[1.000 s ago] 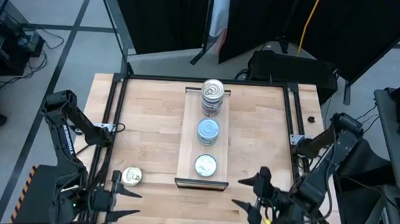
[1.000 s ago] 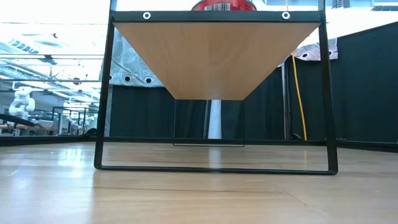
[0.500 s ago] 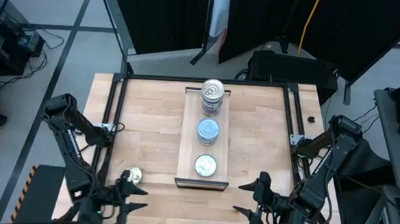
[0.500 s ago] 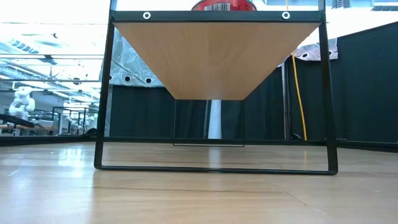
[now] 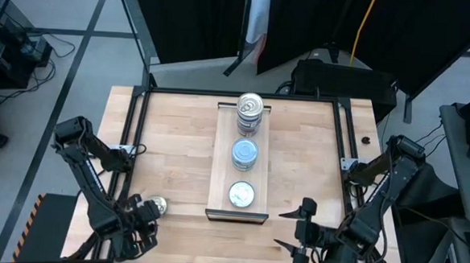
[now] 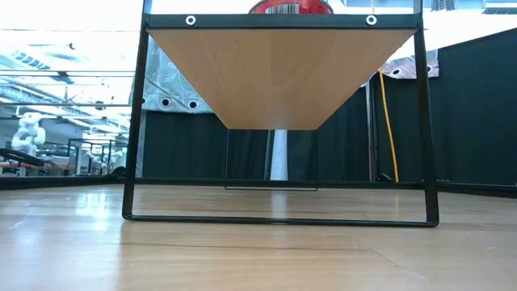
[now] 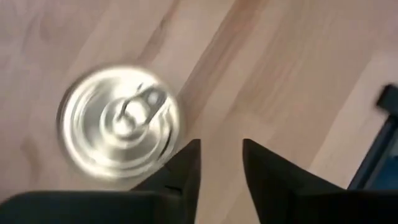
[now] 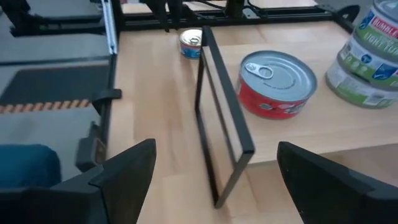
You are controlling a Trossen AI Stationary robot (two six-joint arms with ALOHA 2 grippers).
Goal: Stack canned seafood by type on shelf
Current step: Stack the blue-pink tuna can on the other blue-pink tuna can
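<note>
Left gripper (image 5: 141, 223) has dropped toward the tabletop and its fingers narrowed since 1 s ago; right arm barely moved. Loose silver pull-tab tin (image 5: 156, 205) sits on the tabletop (image 5: 178, 145) near the front-left edge, just beside the left gripper, not held. Left wrist view: tin (image 7: 119, 130) is off to one side of the narrow finger gap, so approach is misaligned. Fix: reopen wide, centre over the tin, descend, close on the side wall, not the rim. Shelf (image 5: 223, 159) carries three stacks: silver at far end (image 5: 250, 114), blue mid (image 5: 245, 154), white near (image 5: 241, 194). Silver goes on the far stack, imo. Right gripper (image 5: 301, 229) waits wide open, empty, near front-right.
</note>
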